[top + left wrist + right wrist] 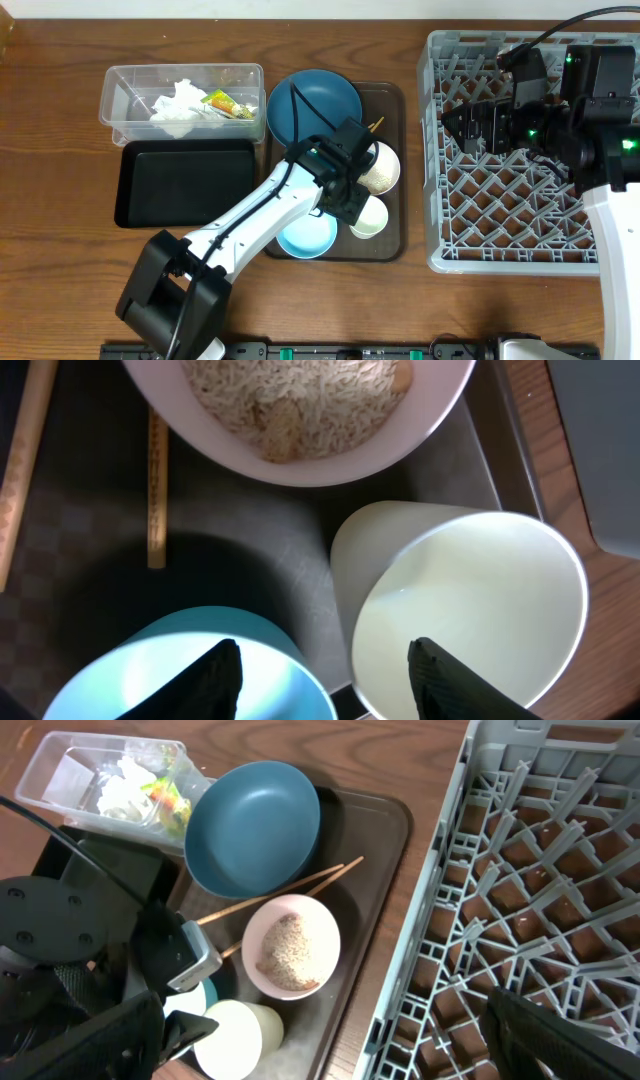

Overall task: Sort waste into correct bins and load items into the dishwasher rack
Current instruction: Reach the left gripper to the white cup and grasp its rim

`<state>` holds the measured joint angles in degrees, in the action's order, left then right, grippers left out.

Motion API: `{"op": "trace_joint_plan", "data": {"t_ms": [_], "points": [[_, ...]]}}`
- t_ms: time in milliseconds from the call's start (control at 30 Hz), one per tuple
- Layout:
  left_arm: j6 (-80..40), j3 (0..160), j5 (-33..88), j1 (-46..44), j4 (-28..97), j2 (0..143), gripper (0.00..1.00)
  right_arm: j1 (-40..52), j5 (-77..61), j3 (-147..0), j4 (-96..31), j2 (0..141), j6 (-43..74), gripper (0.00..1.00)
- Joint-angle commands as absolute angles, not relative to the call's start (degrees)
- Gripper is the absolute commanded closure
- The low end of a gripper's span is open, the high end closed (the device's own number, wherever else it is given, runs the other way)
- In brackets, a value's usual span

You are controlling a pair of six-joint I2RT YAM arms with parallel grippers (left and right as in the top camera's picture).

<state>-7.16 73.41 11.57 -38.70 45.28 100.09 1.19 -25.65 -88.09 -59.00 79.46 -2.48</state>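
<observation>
Left gripper (325, 675): jaws part open, holding nothing; hung low over the brown serving tray (392, 100), one finger above the small light blue bowl (180, 670), the other above the white cup (470, 610).
Bowl and cup: upright, side by side on the tray.
Cream bowl (300, 410): just beyond them, containing rice scraps (290, 390).
Chopsticks (310, 878): lay between the cream bowl and the dark blue bowl (313, 108).
Black tray (185, 182): left of the serving tray.
Clear tub (120, 90): behind the black tray, containing tissue (180, 102) and wrapper (225, 103).
Right gripper (455, 125): jaws wide apart, holding nothing, above the grey rack (500, 230), far right.
</observation>
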Motion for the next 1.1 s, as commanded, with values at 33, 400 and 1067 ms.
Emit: {"op": "trace_joint_plan", "data": {"t_ms": [33,400,1067], "points": [[-8.27,72.95,9.3,-38.72,45.34,99.98,0.45,0.82,-24.36,-89.17,-59.27,79.5,-2.42,0.01],[-11.99,72.34,9.37,-38.72,45.1,100.05,0.57,0.82,-24.21,-89.17,-59.27,79.5,-2.42,0.01],[-15.0,72.31,9.37,-38.98,44.21,101.84,0.74,0.82,-23.79,-89.17,-59.42,79.5,-2.42,0.01]]}}
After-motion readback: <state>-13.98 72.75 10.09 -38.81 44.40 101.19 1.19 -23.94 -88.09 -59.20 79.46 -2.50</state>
